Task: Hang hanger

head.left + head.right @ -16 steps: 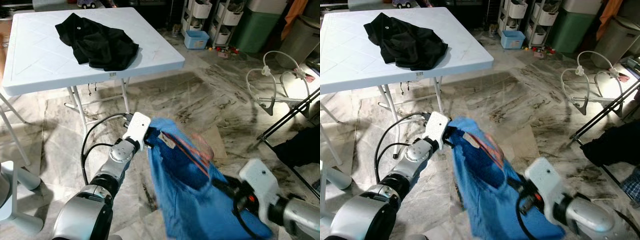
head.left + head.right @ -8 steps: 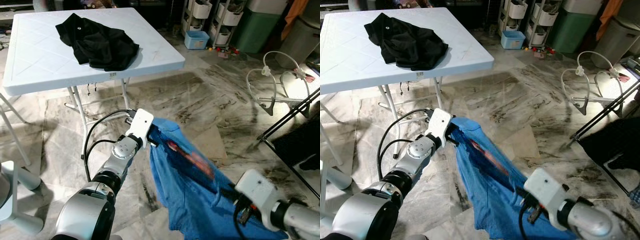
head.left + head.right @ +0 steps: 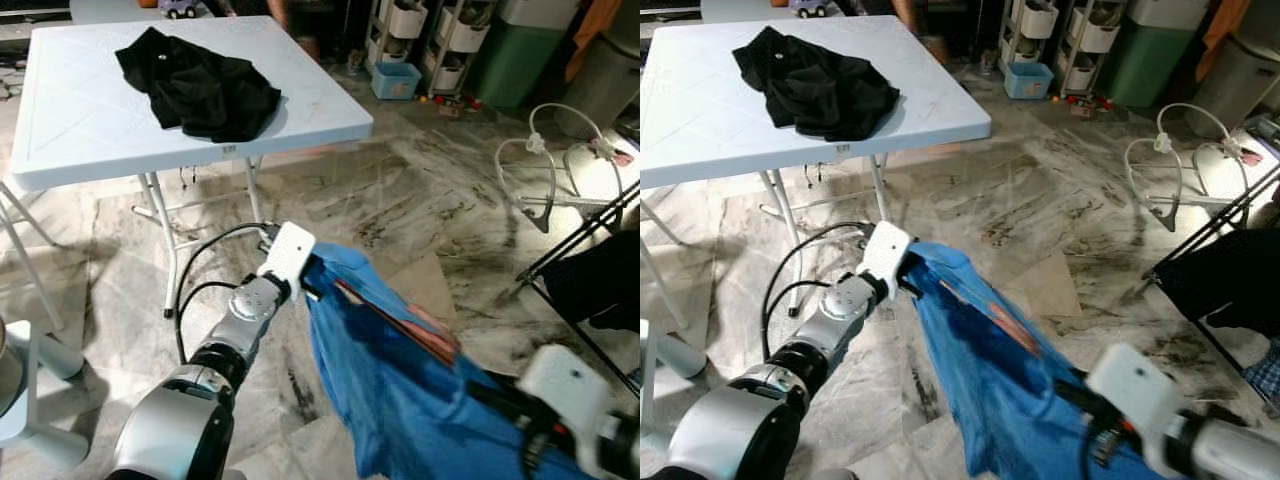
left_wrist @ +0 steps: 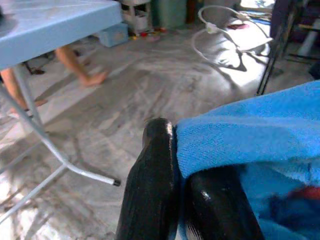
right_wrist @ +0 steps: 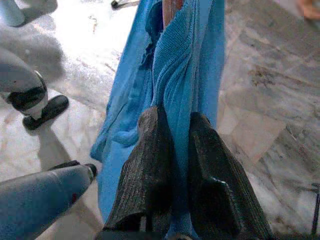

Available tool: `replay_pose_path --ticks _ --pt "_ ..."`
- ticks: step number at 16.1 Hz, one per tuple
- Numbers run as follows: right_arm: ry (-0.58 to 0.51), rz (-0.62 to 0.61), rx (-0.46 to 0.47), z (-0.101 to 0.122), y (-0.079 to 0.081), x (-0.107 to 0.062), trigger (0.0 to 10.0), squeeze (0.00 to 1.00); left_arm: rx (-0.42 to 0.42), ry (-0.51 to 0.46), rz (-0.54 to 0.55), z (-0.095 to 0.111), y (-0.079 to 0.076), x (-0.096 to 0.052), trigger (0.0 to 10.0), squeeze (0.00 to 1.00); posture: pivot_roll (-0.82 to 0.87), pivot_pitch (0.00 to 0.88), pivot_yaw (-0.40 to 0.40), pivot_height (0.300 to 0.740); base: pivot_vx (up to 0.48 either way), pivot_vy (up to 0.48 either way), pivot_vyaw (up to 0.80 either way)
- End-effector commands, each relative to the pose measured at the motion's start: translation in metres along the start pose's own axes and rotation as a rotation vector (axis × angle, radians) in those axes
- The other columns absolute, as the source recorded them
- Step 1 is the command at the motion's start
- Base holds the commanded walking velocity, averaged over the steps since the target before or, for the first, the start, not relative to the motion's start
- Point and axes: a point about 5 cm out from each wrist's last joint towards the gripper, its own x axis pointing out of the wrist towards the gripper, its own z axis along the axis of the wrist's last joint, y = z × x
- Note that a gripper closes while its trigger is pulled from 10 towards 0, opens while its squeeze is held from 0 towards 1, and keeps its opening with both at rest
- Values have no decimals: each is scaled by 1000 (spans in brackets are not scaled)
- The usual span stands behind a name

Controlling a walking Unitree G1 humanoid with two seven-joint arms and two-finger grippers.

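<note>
Pinching a blue shirt (image 3: 400, 380) stretched between them over the floor (image 3: 400, 190), the left gripper (image 4: 172, 150) holds its far corner, the right gripper (image 5: 175, 125) its near end; a reddish hanger (image 3: 400, 315) lies inside.

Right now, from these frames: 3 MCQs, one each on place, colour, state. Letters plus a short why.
1. Where is the black garment?
A. on the white table
B. on the floor
C. in the left gripper

2. What colour is the cloth held between the two grippers?
A. red
B. blue
C. grey

3. What state is the left gripper in?
A. open, apart from the cloth
B. shut on nothing
C. shut on the cloth's edge

Key:
1 A: the black garment lies crumpled on the tabletop.
2 B: the blue cloth stretches from the left gripper to the right gripper.
3 C: in the left wrist view, the fingers pinch the cloth's edge.
</note>
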Motion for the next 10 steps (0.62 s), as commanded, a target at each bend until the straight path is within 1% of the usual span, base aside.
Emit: replay_pose_path --ticks 1,3,4,5,8,9,10 --pt "15 -46 11 1 -10 -12 10000 0 -15 39 68 -6 16 -5 0 0 15 66 -94 740 0 0 0" --pt "-18 -34 11 7 -10 -16 10000 0 -13 58 51 -10 13 -5 0 0 13 65 -90 740 0 0 0" --pt "-92 -8 24 18 -8 -18 10000 0 -23 79 31 -14 9 -6 0 0 13 64 -92 740 0 0 0" --pt "-110 7 20 22 -7 -19 10000 0 -24 80 16 -14 7 -6 0 0 12 64 -92 740 0 0 0" --pt "-137 22 27 25 -5 -21 10000 0 -34 98 -4 -17 4 -6 0 0 14 65 -93 740 0 0 0" --pt "-128 16 32 23 -6 -19 10000 0 -29 87 -2 -15 4 -6 0 0 14 67 -93 740 0 0 0" --pt "-88 4 25 17 -5 -14 10000 0 -27 68 5 -13 3 -5 3686 0 16 69 -94 740 0 0 0"
